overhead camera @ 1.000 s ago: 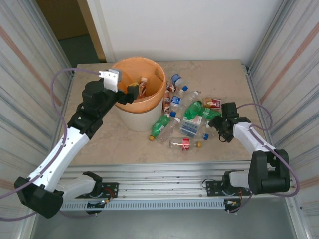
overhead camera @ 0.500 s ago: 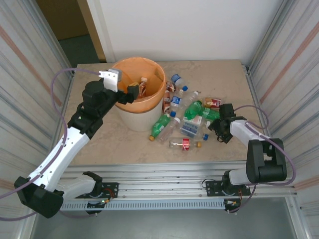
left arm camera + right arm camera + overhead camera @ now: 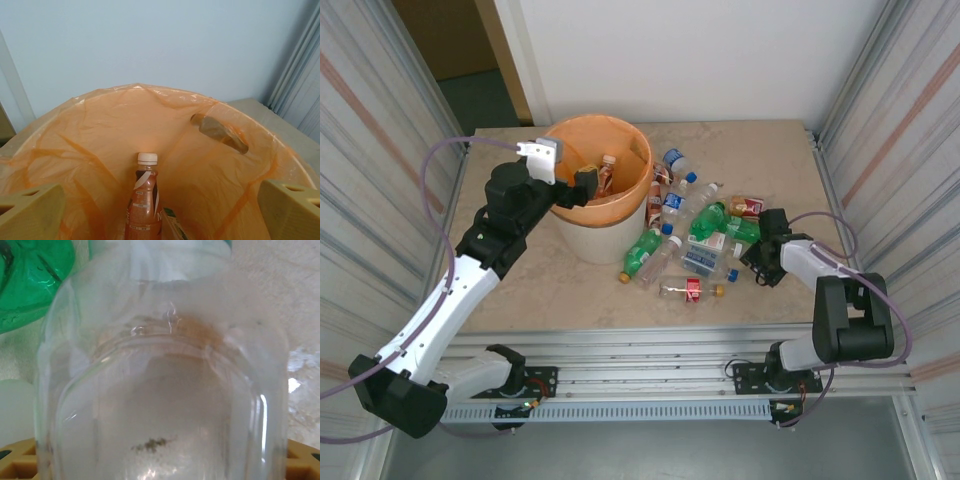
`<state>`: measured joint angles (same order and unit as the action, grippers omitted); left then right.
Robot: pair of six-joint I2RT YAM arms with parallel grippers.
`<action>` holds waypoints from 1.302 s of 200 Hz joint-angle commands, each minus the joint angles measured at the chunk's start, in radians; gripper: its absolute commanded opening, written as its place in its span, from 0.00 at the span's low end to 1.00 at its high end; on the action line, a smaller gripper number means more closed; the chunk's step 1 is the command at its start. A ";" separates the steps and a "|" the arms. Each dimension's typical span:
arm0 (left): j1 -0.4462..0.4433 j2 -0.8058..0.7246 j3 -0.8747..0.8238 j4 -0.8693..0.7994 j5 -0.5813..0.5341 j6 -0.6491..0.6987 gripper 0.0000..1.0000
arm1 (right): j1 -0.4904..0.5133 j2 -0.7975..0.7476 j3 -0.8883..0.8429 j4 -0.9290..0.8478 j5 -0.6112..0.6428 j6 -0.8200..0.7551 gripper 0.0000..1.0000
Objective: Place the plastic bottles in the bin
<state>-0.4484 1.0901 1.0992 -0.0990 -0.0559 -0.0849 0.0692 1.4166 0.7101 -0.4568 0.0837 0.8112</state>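
The right gripper (image 3: 758,256) sits at the right edge of the bottle pile (image 3: 695,235) on the table (image 3: 540,290), jaws either side of a clear bottle (image 3: 165,390). Whether they press it firmly cannot be told. Recommended: seat the round body squarely between the pads (image 3: 17,462) before lifting, since thin smooth plastic may slip or buckle. Then lift straight up so as not to drag the green bottle (image 3: 30,275) beside it. The left gripper (image 3: 582,186) hangs wide open and empty over the bin (image 3: 582,238). Count: one bin; one white-capped bottle (image 3: 144,200) plainly inside; roughly ten bottles on the table, overlapping too much for an exact figure.
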 commanded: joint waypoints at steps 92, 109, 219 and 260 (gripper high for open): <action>-0.004 0.014 0.007 0.028 -0.036 -0.077 0.99 | 0.038 -0.361 0.063 -0.080 0.090 -0.136 0.34; -0.003 0.014 0.007 0.026 -0.028 -0.085 0.99 | 0.070 -0.420 0.066 -0.040 0.072 -0.181 0.34; -0.004 0.056 0.007 0.112 0.195 -0.192 0.99 | 0.435 -0.487 0.229 0.133 0.026 -0.459 0.34; -0.010 0.107 0.018 0.204 0.359 -0.271 0.99 | 0.549 -0.437 0.275 0.195 -0.003 -0.540 0.35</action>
<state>-0.4484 1.1702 1.0992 0.0113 0.1684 -0.2886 0.5701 0.9596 0.9363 -0.3328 0.1066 0.3611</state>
